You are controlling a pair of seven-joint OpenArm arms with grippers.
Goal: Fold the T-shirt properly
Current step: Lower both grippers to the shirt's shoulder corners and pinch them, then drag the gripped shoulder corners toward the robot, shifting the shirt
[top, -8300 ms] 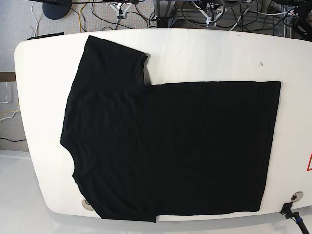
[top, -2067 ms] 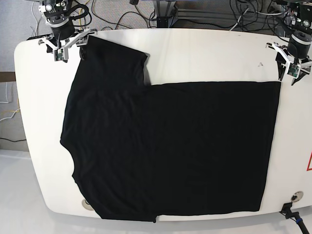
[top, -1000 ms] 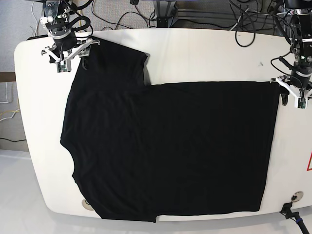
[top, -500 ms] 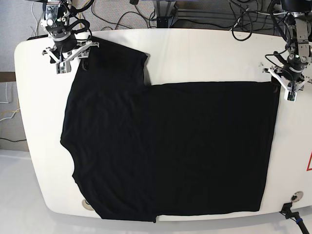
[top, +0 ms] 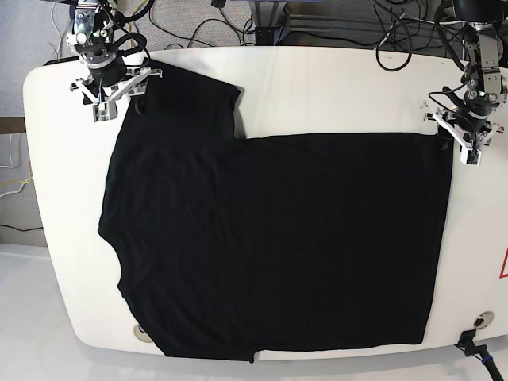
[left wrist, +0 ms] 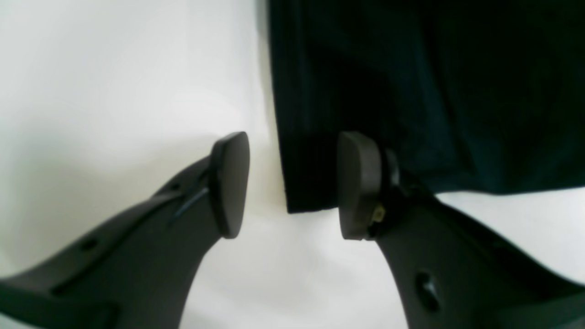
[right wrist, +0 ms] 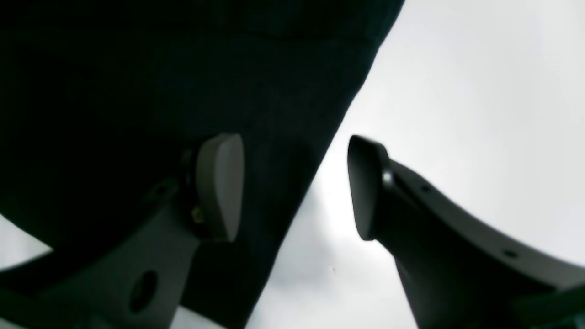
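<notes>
We see the T-shirt (top: 270,238) lying lengthwise across the table (top: 333,87), hem toward our left gripper (top: 460,136); both it and the right gripper (top: 119,87) apparently straddle cloth edges, jaws spread.

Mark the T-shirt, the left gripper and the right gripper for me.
T-shirt (top: 278,238): base view, middle of the flat black body.
left gripper (left wrist: 292,185): left wrist view, gap between the open fingertips, straddling the shirt's corner.
right gripper (right wrist: 295,187): right wrist view, gap between the open fingertips, over the sleeve's edge.
</notes>
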